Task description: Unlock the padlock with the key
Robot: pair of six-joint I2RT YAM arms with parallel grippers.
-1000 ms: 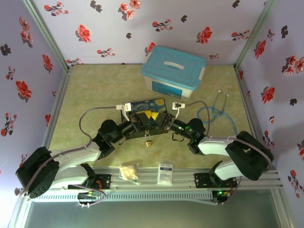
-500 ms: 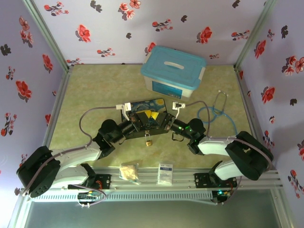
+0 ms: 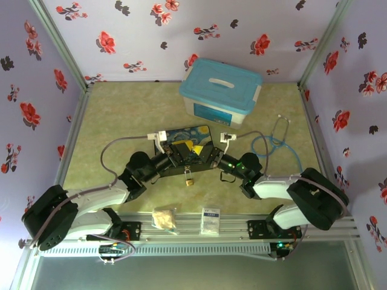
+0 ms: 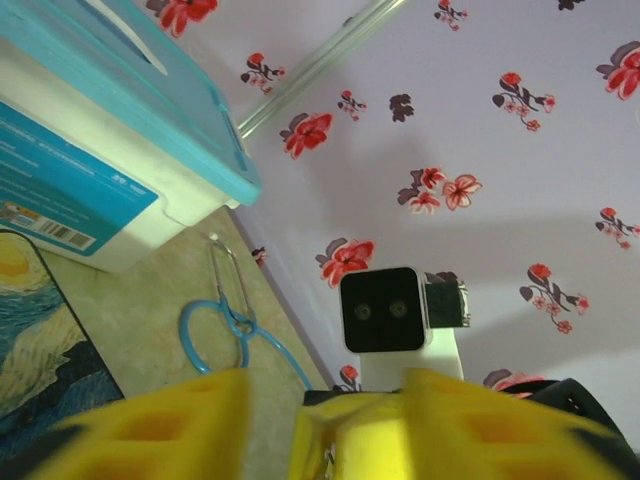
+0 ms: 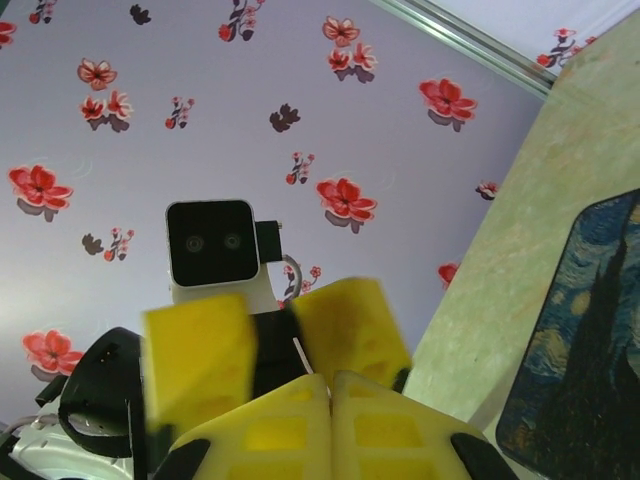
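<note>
With my right gripper (image 5: 330,390) clenched, on the key or not I cannot tell, and my left gripper (image 5: 268,340) released opposite it, I should steady the padlock (image 3: 189,179), hooked through the painted case's latch below both, before turning anything.

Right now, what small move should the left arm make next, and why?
Probably back the left end effector off and down toward the padlock: its fingers stand open facing the shut right end effector, and the padlock hangs from the painted case's latch.

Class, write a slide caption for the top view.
Left gripper and right gripper meet by the box; padlock nearby.
</note>
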